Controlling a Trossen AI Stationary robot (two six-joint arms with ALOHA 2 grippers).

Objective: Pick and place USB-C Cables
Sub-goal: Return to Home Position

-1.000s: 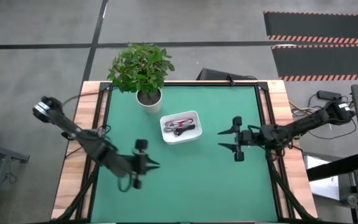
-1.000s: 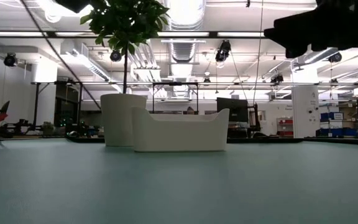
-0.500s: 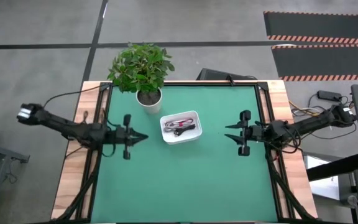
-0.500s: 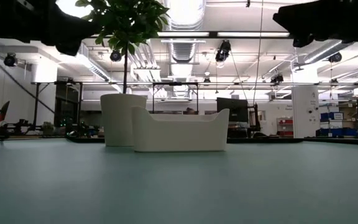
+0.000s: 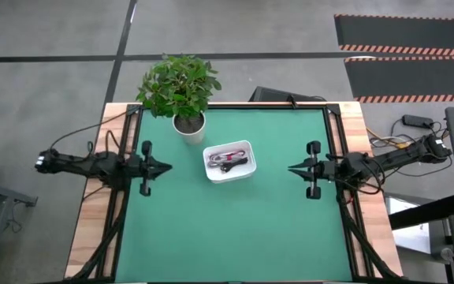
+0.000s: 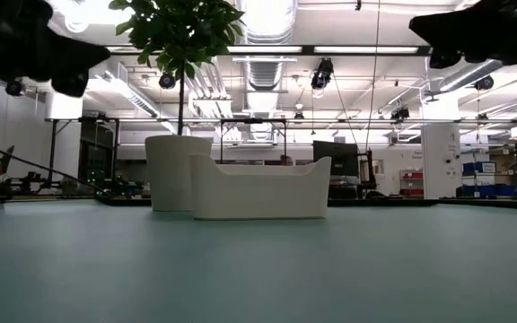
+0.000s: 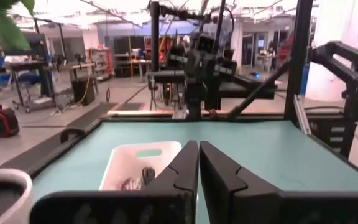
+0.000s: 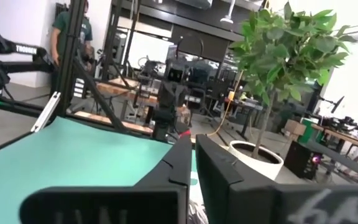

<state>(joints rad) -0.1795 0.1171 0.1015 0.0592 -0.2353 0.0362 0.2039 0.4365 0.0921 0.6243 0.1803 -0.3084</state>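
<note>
1. between the two arms, near the middle of the green bench (image 5: 235,237), the cables (image 5: 228,160) lie bundled inside the white bin (image 5: 233,178). red, pale and dark strands show, but from above i cannot tell how many bundles there are.
2. left pincer (image 5: 166,167) hangs over the bench's left side with its tip aimed at the bin. its fingers are drawn narrow, almost touching, and hold nothing.
3. right pincer (image 5: 290,169) mirrors it over the right side, tip aimed back at the bin, fingers likewise narrow and empty.
4. the relation that matters: the bin sits on the line between the two tips, well apart from each, and neither arm is clearly nearer. the bin's long side runs roughly left to right across the bench, slightly tilted, and the cables lie along it.
5. potted plant (image 5: 188,125) stands just beside the bin's far left corner, on the left arm's side.
6. judgement: no cable shows on the bare mat, so the picking looks done. what is left is for both arms to draw away from the bin. both are clear of it, so i see little risk beyond the left arm brushing the plant's leaves.
7. writing: in the right wrist view, white letters on a dark link (image 8: 27,48) beyond the bench seem to read "trossen". nothing legible shows on the bin or the cables.
</note>
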